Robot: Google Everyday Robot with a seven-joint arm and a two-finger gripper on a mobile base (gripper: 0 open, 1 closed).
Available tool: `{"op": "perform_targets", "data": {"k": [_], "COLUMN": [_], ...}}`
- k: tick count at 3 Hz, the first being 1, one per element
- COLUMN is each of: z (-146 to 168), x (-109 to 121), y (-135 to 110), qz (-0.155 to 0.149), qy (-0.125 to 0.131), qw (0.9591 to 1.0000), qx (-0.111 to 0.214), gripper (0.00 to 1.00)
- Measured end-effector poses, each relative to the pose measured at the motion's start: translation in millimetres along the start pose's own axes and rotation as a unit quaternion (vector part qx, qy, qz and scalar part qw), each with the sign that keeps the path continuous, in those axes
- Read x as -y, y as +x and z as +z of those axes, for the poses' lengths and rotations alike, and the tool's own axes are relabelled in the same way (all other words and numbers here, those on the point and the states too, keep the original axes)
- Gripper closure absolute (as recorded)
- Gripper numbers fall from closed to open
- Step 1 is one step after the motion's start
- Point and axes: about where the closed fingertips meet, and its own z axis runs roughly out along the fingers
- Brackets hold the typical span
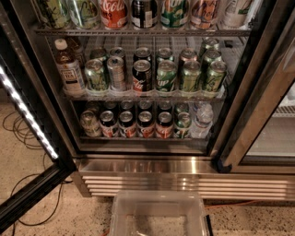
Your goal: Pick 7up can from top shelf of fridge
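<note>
Open fridge (147, 168): the white 7up can (238, 11) stands at the right end of the top shelf (138, 32); the gripper lies outside the view, so whether its jaws are wide or narrow cannot be told

— We see bright wire metal in the top shelf (138, 32), and the 7up can (237, 11) looks glossy.
— We agree; the fridge (184, 177) base is ribbed polished steel, the bin (156, 195) cloudy smooth plastic.
</note>
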Motion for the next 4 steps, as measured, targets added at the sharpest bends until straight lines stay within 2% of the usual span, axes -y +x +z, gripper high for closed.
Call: {"op": "perform_targets", "data": {"k": [4], "z": [1.7], "x": [-9.2], "y": [-4.2], "qz": [0.002], "qy": [-0.005], "qw": [1.0], "qx": [-0.003], "gripper": [1.0]}}
